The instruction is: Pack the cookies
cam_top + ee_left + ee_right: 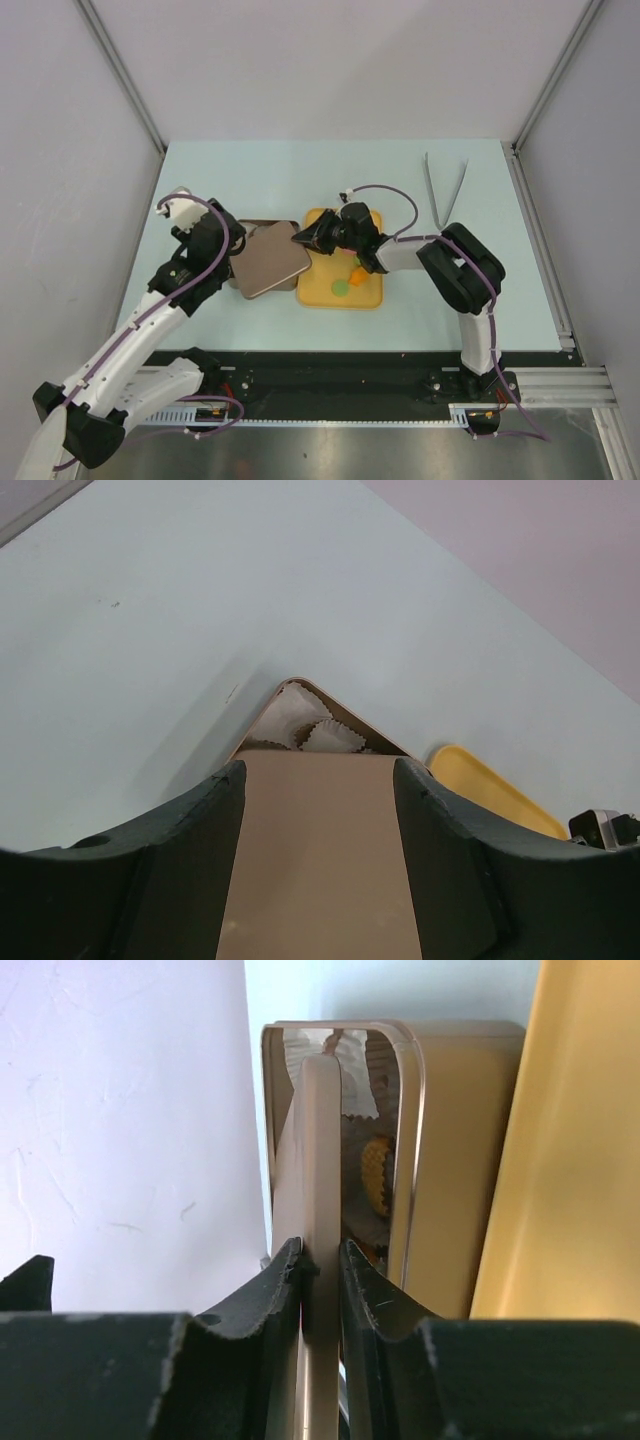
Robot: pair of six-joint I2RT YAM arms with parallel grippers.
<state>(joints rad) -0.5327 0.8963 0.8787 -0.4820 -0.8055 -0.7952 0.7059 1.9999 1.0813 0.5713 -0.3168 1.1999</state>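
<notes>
The tan lid lies askew over the square tin. My right gripper is shut on the lid's right edge; in the right wrist view the lid stands edge-on between the fingers of the right gripper. One yellow cookie shows inside the tin. An orange cookie and a green cookie lie on the yellow tray. My left gripper sits over the lid's left edge, jaws wide apart. In its wrist view the lid fills the gap of the left gripper.
White paper cups show in the tin's uncovered corner. Metal tongs lie at the table's far right. The yellow tray sits directly right of the tin. Grey walls enclose the table on three sides.
</notes>
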